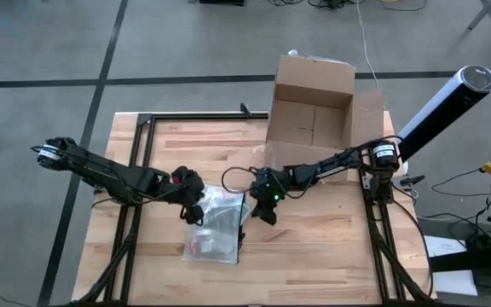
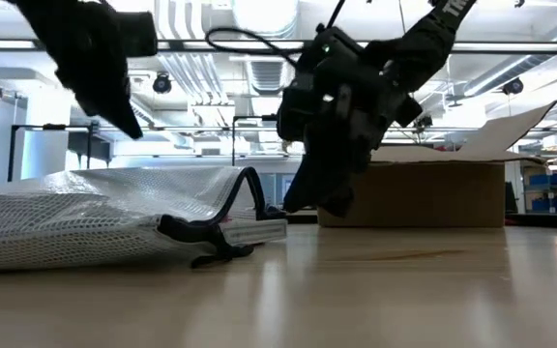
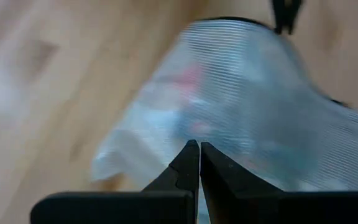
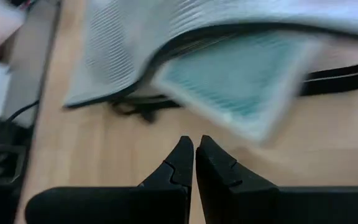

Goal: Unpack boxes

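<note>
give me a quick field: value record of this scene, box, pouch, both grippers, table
box: brown cardboard box, flaps open, at the table's far edge
pouch: translucent mesh zip pouch lying flat on the table, between the two grippers
left gripper: shut, empty, over the pouch's left edge
right gripper: shut, empty, just right of the pouch
table: light wooden top
box contents: interior looks bare from above

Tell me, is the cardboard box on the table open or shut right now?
Open. In the high view the cardboard box has its flaps spread outward, and its bare inner floor shows; nothing appears inside.
</note>
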